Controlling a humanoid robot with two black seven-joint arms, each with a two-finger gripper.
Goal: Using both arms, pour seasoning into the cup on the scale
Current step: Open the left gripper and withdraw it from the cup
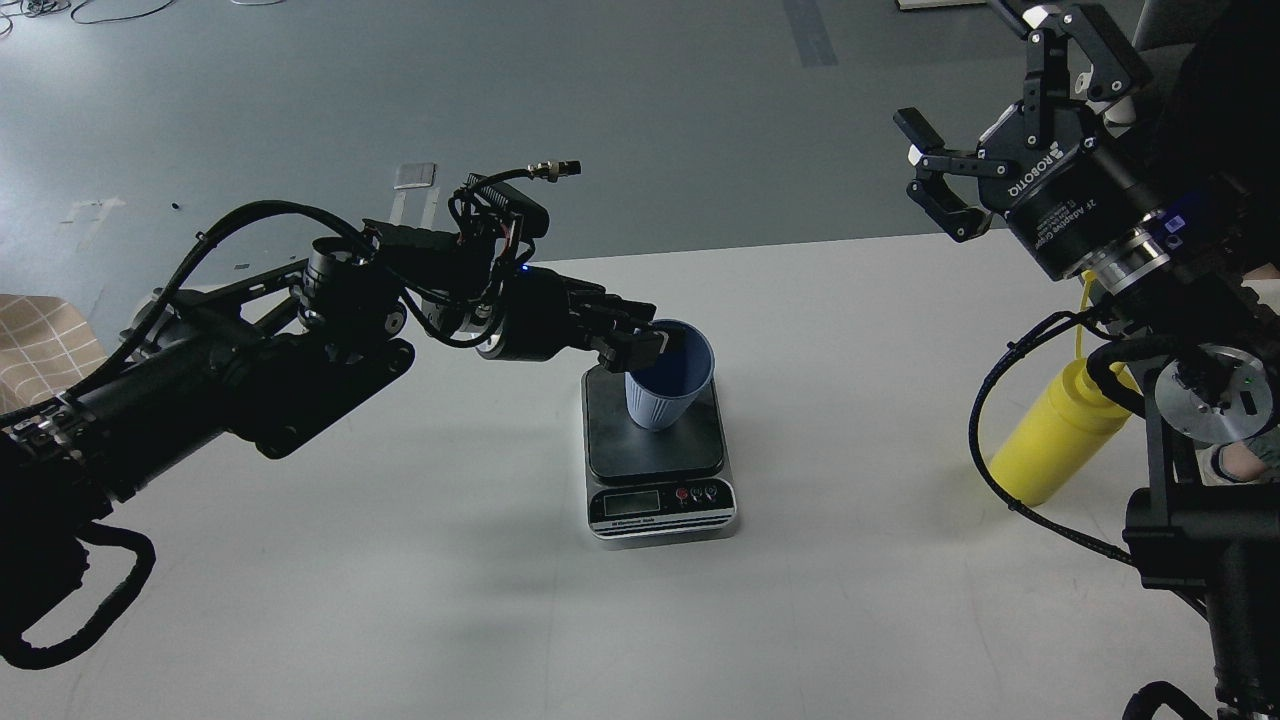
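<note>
The light-blue cup (668, 392) leans to the right on the dark platform of the scale (655, 462) at the table's middle. My left gripper (648, 343) reaches in from the left and is opening at the cup's near-left rim, with one finger inside the cup. My right gripper (972, 72) is open and empty, held high at the upper right, well away from the cup. The yellow seasoning bottle (1050, 435) stands on the table at the right, its upper part hidden behind my right arm.
The white table (400, 600) ends at a back edge just behind the scale, with grey floor beyond. A tan checkered object (40, 340) lies at the left edge. My right arm's cables hang in front of the bottle.
</note>
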